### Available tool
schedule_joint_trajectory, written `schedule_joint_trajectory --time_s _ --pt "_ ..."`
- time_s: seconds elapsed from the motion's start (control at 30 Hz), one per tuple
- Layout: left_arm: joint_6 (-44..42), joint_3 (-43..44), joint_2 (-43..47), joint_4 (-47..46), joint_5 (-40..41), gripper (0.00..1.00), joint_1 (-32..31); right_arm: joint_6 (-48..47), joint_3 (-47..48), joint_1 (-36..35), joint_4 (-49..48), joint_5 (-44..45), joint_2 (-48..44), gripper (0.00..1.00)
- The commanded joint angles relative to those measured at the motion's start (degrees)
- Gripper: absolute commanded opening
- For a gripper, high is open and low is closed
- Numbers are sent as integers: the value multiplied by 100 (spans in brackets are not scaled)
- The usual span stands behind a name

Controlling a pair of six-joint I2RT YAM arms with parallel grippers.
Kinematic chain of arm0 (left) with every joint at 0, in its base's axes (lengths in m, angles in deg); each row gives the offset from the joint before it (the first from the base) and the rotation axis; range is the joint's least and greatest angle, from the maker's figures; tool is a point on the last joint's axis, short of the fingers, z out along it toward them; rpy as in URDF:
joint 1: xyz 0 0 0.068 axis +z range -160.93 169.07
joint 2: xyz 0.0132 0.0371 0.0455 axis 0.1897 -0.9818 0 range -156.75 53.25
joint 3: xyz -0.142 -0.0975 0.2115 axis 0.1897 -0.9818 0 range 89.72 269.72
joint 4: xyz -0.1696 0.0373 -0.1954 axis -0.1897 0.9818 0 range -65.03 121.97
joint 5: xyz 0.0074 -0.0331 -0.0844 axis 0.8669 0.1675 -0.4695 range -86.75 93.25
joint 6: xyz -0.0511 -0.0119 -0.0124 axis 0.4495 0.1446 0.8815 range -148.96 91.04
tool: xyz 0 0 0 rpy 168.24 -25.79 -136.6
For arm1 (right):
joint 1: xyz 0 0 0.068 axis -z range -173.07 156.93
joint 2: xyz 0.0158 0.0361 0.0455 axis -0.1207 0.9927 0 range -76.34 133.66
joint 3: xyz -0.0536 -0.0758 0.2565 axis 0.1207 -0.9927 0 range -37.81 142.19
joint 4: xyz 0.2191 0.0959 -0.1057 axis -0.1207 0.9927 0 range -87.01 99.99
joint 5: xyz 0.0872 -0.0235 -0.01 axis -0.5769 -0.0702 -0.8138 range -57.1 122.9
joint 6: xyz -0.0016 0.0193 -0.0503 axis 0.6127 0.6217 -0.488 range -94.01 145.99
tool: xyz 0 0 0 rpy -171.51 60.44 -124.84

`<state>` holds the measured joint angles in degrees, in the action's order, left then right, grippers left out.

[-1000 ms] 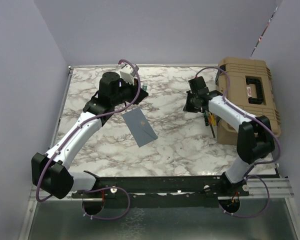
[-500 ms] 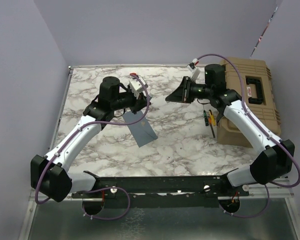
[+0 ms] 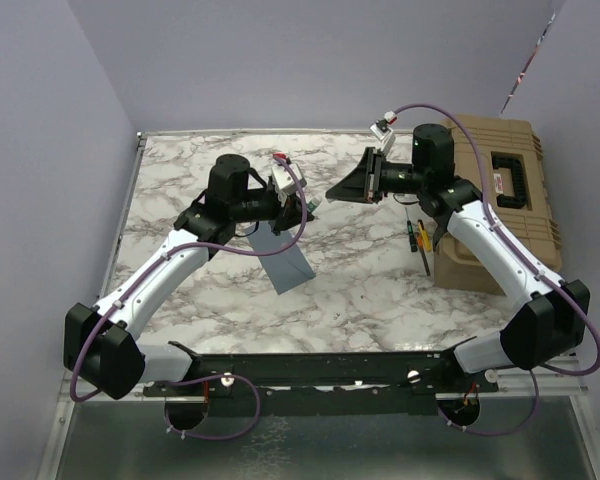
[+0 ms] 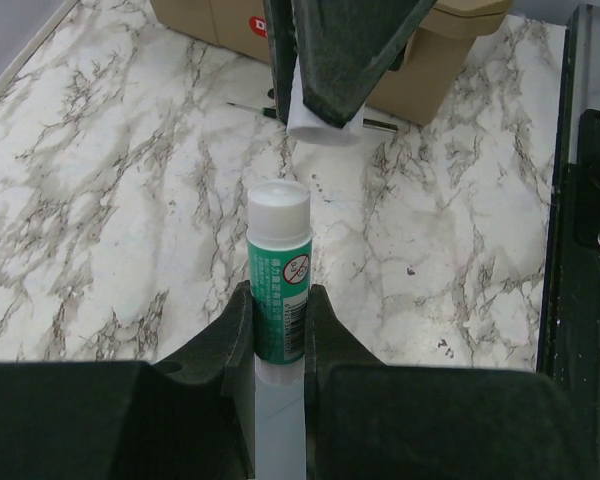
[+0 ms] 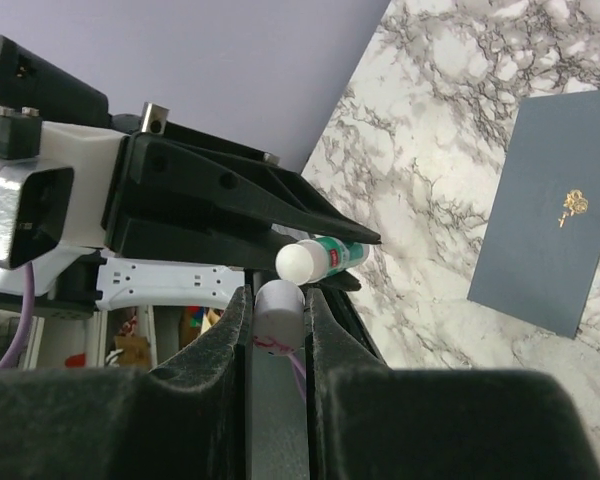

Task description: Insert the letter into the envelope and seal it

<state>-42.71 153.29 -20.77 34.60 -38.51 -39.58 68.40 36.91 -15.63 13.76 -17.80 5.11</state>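
Marble tabletop (image 3: 380,290) carries the envelope (image 3: 280,255) flat near its middle, close to the two grippers meeting in the air; no letter shows anywhere, so it is likely inside already and sealing is in hand. Left gripper (image 4: 278,300) is clamped on a green glue stick (image 4: 278,270) and the right gripper (image 5: 278,300) pinches a white cap (image 5: 278,318), so next the cap should go back onto the stick's bare tip. Only the right wrist view shows the envelope's gold emblem (image 5: 574,207); the top view leaves both held things too small to read
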Motion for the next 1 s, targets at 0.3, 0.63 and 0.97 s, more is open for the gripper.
schedule_joint_trajectory --time_s 0.3,0.63,0.97 --pt "-146 191 -64 71 -239 0 -86 61 127 -133 13 -66 255 0" --pt "-165 117 -140 66 -114 0 -216 217 43 -323 -168 -141 388 0" --pt "-288 141 -143 205 -102 0 -295 -37 347 -345 506 -178 461 0"
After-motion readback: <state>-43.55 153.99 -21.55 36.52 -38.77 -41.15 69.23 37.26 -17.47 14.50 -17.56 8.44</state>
